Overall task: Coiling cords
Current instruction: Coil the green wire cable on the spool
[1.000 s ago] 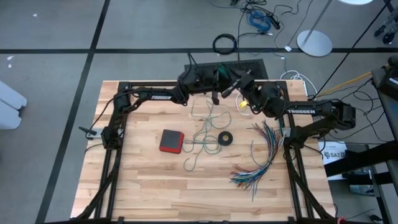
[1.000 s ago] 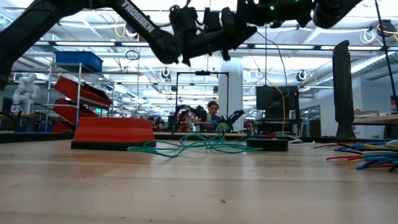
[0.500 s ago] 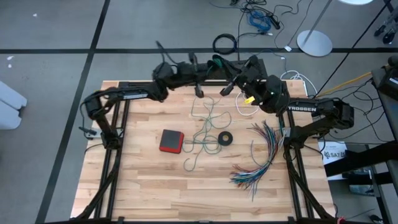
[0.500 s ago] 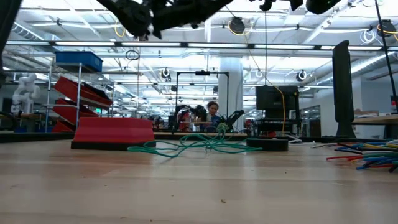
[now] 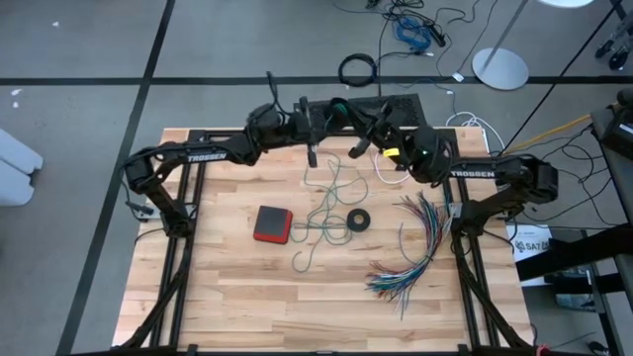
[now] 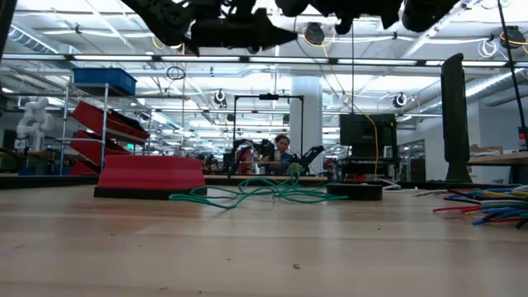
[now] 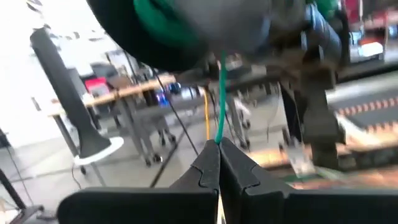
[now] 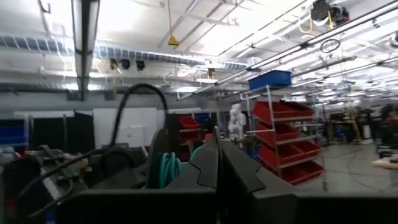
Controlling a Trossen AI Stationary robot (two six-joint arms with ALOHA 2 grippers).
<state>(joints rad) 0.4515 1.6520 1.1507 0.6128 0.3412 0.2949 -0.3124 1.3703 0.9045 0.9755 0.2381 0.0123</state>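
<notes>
Teal-green cord (image 7: 219, 118) pinched in left gripper (image 7: 219, 148) jaws — some wound on black spool at right gripper, rest on table (image 5: 237, 287).

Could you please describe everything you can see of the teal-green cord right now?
The teal-green cord is thin and flexible and looks plastic-coated. Most of it lies in loose tangled loops on the wooden table, between the red block and the black ring. One strand rises to the raised left end effector, whose fingers are shut on it.

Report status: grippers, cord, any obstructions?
Left gripper shut on teal-green cord, raised at table's far edge. Right gripper shut. Black ring lies beside cord.
</notes>
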